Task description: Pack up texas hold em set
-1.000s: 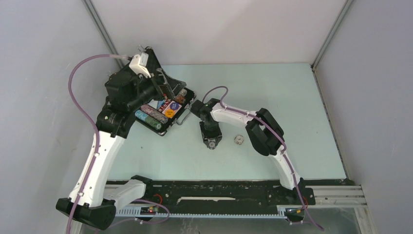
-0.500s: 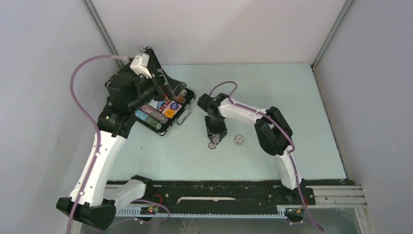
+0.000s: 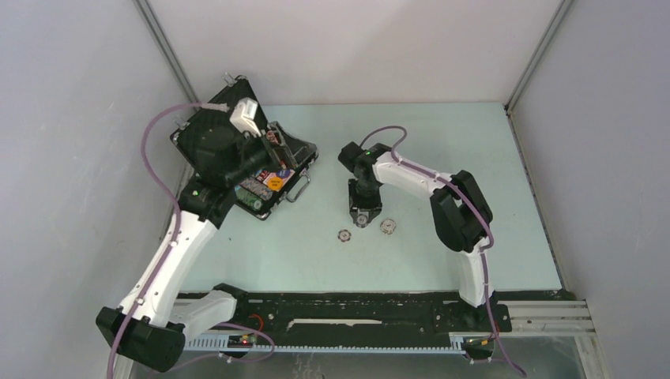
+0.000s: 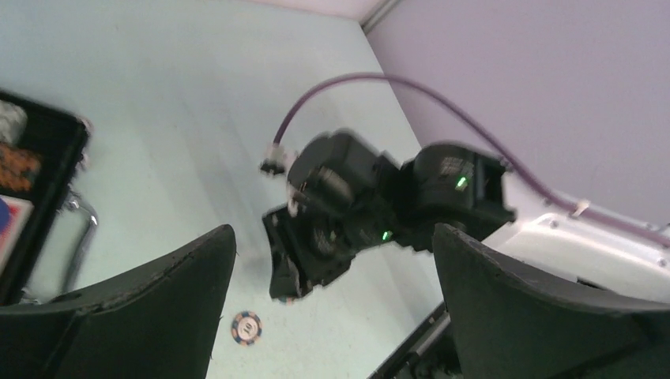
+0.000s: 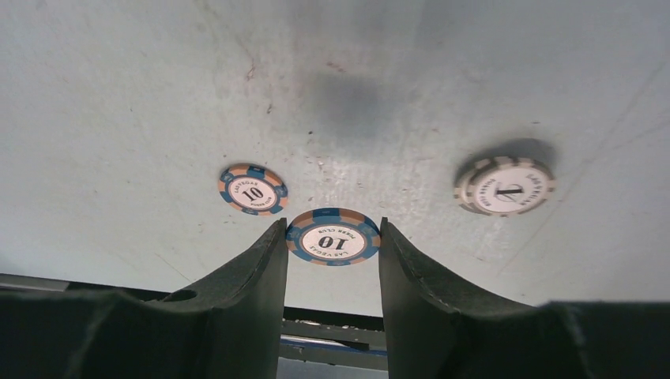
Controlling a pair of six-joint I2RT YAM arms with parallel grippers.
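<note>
Blue chip (image 5: 333,239) sits pinched in the downward-pointing right hand (image 3: 363,219).

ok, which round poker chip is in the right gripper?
The blue-and-orange 10 chip; the other 10 chip and the white 1 chips lie on the table.

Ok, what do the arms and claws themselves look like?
The left arm and right arm have white shells with black joint housings; a purple cable runs along each. The left claw and right claw have broad, curved, matte-black fingers. Green lights glow on the right arm's wrist.
</note>
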